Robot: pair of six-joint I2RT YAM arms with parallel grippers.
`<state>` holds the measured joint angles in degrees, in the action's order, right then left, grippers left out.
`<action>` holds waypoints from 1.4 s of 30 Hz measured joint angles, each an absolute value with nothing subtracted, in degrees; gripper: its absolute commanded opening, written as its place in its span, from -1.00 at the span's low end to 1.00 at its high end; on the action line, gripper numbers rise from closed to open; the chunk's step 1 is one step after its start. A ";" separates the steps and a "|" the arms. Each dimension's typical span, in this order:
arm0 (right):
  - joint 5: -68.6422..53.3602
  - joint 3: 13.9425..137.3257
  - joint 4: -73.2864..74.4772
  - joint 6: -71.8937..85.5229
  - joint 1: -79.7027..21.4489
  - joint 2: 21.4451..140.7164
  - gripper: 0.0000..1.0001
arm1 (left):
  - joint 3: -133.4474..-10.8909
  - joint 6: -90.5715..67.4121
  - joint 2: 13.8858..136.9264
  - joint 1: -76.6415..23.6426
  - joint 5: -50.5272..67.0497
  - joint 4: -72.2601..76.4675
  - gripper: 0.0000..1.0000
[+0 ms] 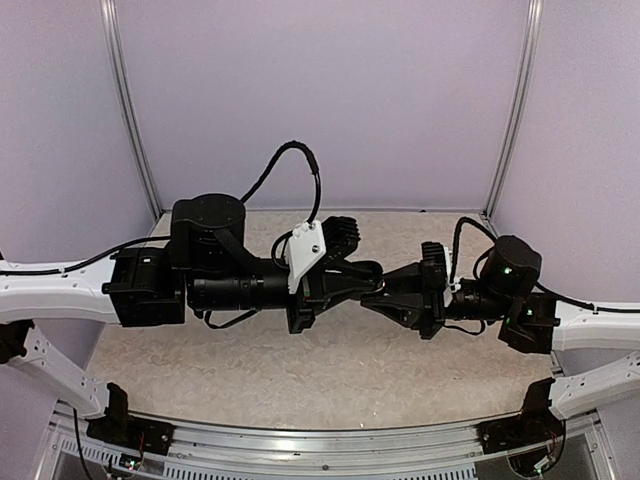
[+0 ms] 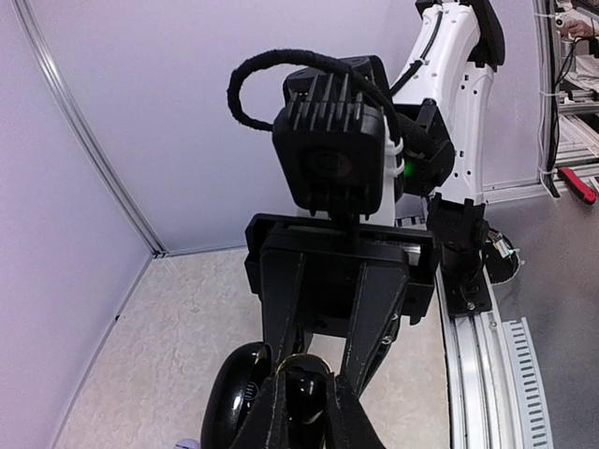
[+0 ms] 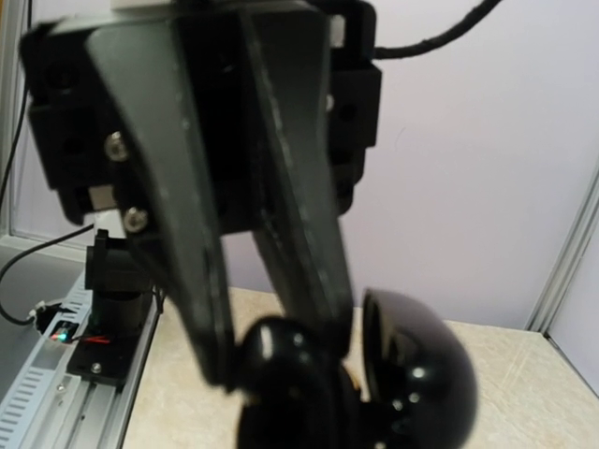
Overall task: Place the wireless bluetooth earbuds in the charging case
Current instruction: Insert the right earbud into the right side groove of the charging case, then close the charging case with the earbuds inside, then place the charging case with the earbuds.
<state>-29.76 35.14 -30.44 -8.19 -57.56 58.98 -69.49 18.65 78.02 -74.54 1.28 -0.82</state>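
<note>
The 2 arms meet nose to nose in mid-air over the middle of the table (image 1: 250, 365), a pale mottled surface closed in by lavender walls (image 1: 320, 100). A metal rail (image 1: 330, 440) along the near edge carries the arm bases.

Between the arms hangs a glossy black case (image 3: 416, 360), well clear of the table. It looks open. The right wrist view shows 2 rounded halves, 1 free on the right and 1 lower left between fingers.

The left pincer (image 3: 281, 355) reaches in from the left. Its 2 fingers run down either side of the lower-left half and are clenched on it.

The right pincer (image 2: 307, 379) comes in from the opposite side. In the left wrist view its fingers narrow to a tight V and pinch the case near its middle, and the other half bulges out to the left of them. Both pincers are grasping the case. From the top their tips lie just beside each other.

The earbuds cannot be made out in any view. Fingers and dark gloss hide the inside of the case, so I cannot tell whether any earbud sits in it.
</note>
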 measured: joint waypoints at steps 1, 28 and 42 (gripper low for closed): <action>-29.76 35.20 -30.35 -8.25 -57.56 58.98 -1.00 | -69.97 18.57 78.32 -74.54 1.28 -1.39 -0.65; -31.88 35.64 -34.48 -6.42 -56.45 58.98 -1.00 | -70.57 19.75 75.24 -75.81 -1.10 -3.11 0.20; -34.17 35.64 -34.06 -5.34 -56.12 58.92 -1.00 | -59.00 10.41 63.90 -67.94 2.22 3.92 0.98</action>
